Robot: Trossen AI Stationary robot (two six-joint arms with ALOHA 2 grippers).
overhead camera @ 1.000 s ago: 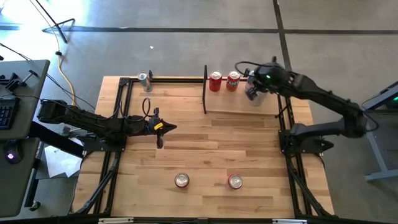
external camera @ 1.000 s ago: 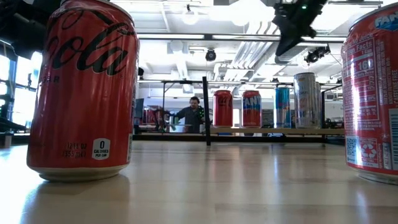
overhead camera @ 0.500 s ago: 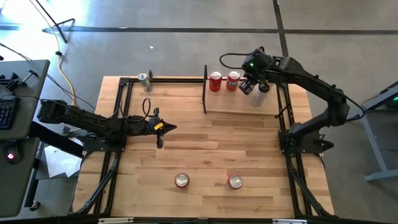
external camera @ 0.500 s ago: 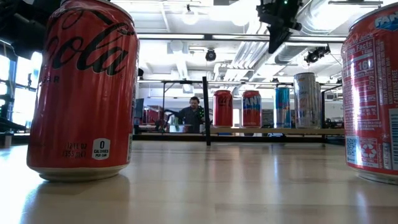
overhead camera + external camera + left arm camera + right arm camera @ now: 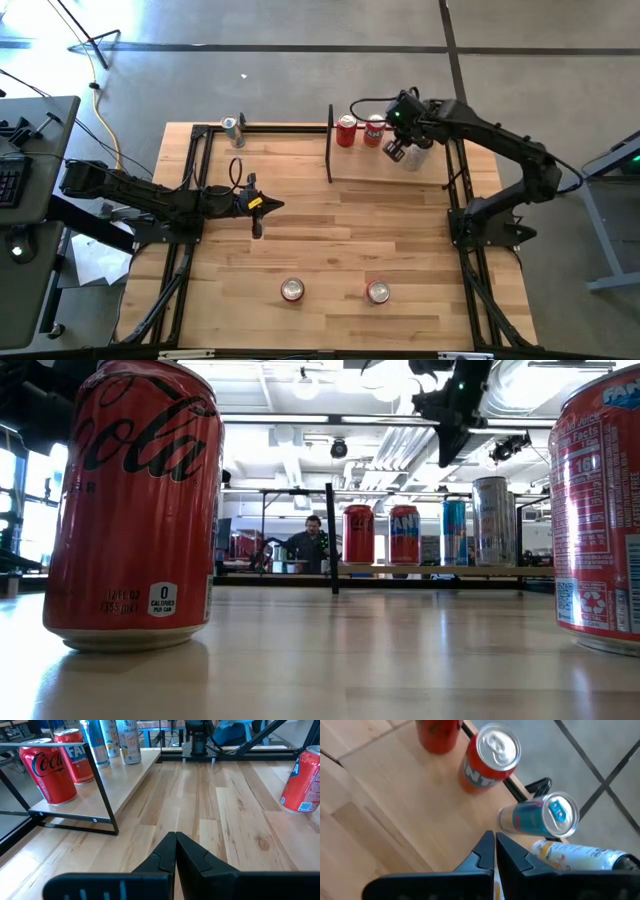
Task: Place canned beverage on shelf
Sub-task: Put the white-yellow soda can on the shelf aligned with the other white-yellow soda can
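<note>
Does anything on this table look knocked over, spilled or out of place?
Nothing is tipped or spilled. Five cans stand upright on the shelf, the right gripper shut above them; the left gripper waits over the table. One oddity: a silvery can alone at the far left corner, outside the shelf.

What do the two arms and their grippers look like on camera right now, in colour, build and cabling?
Both arms are dark, near-black jointed links. The left gripper has slim dark fingers with a yellow-orange mark by the wrist and a thin black cable looping above it. The right gripper is a blocky dark head with a small green light on top and a black cable arcing behind; its fingers are dark and wedge-shaped.
</note>
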